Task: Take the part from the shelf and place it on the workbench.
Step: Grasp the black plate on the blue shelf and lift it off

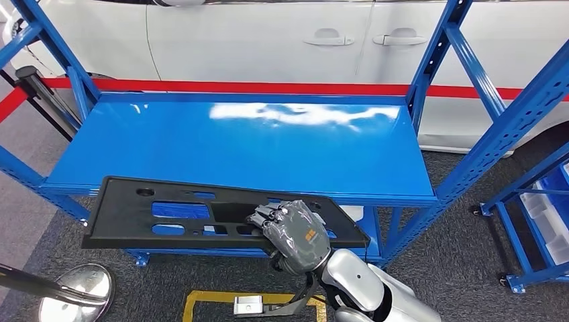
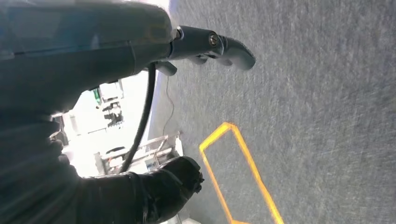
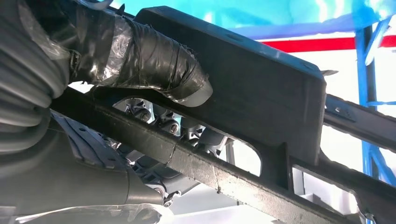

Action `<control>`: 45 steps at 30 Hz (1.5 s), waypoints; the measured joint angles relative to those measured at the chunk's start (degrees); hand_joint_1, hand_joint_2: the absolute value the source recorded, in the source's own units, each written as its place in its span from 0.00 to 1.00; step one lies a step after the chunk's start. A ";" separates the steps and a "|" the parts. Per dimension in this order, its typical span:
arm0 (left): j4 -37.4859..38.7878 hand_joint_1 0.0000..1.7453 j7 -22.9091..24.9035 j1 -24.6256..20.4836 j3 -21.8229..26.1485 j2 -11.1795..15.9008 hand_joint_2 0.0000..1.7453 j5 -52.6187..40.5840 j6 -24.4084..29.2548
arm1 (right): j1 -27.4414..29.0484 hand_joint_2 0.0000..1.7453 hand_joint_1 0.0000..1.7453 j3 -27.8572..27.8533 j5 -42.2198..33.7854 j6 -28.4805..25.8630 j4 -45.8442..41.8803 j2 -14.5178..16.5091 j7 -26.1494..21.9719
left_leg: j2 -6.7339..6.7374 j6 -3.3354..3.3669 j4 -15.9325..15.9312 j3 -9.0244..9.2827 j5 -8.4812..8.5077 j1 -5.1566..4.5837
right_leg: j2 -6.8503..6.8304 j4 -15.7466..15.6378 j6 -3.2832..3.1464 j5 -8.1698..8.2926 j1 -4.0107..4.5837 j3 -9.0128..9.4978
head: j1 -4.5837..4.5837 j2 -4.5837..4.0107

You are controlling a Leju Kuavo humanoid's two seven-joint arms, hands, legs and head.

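My right hand (image 1: 295, 231) grips the black part (image 1: 168, 213) near its right end, thumb (image 3: 154, 70) pressed on one face, fingers (image 3: 168, 123) showing through a cutout. Part held level, overhanging front edge of blue shelf (image 1: 255, 144). Left hand (image 2: 205, 46): can't tell its state. White car (image 1: 282, 40) beyond red tape.

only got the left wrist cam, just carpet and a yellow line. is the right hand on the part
Observer: Yes, the right hand grips the black panel near its right end.
Operator: fingers through it?
Observer: Yes. In the right wrist view the thumb presses one face and the fingers show through a cutout.
Operator: panel on the shelf?
Observer: It overlaps the front edge of the blue shelf; contact can't be told.
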 joint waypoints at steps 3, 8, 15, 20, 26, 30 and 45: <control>-0.01 0.00 0.02 -0.04 0.00 0.03 1.00 -0.05 0.00 | 0.07 1.00 1.00 0.21 -0.39 0.02 -0.01 0.08 0.22 | 0.01 -0.17 2.32 2.17 1.67 0.10 | -0.03 0.45 0.33 1.73 0.02 -2.64 | 0.01 0.00; -0.01 0.00 0.20 -0.15 0.00 0.07 1.00 -0.09 0.05 | 0.12 1.00 1.00 0.20 -1.00 0.08 -0.03 0.40 0.77 | -0.41 0.70 -13.32 13.17 2.66 -0.15 | 0.00 1.12 1.75 4.10 0.25 -4.90 | 0.02 0.01; 0.05 0.00 0.39 -0.18 -0.01 0.00 1.00 -0.08 0.01 | 0.38 1.00 1.00 0.14 -1.33 0.24 0.15 0.59 1.27 | 0.27 3.48 -13.94 9.04 6.70 -0.22 | 0.40 11.87 3.49 -5.83 -0.01 -8.26 | 0.03 0.00; 0.05 0.00 0.18 -0.11 0.05 0.20 1.00 1.02 -0.21 | 0.23 1.00 1.00 0.08 -1.54 0.94 1.23 2.14 1.83 | 0.28 3.54 -13.41 4.93 9.49 -1.01 | 0.43 10.40 1.89 -2.93 0.60 -1.55 | 0.02 0.01; 0.06 0.00 -0.59 0.02 1.14 1.82 1.00 3.67 -2.86 | -3.42 1.00 1.00 0.93 -1.24 2.47 4.33 8.42 3.06 | 0.36 1.67 -14.22 3.85 11.90 -0.57 | 0.34 -2.80 -0.47 -2.35 1.82 5.72 | 0.04 0.00; 0.10 0.00 -0.27 0.18 1.79 3.50 1.00 4.03 -4.87 | -6.19 1.00 1.00 1.83 -1.35 2.91 7.60 12.81 3.62 | -0.19 0.33 -5.35 0.81 3.66 -0.28 | -0.06 -4.15 -0.95 0.56 0.86 3.83 | -0.01 0.00; 0.12 0.00 -0.05 0.65 2.01 4.94 1.00 0.92 -4.75 | -8.16 1.00 1.00 1.62 -2.03 3.18 11.90 13.17 6.01 | -0.04 1.47 -11.91 6.48 7.22 1.06 | -0.13 10.08 3.20 -6.03 -0.28 -6.35 | -0.16 -0.01</control>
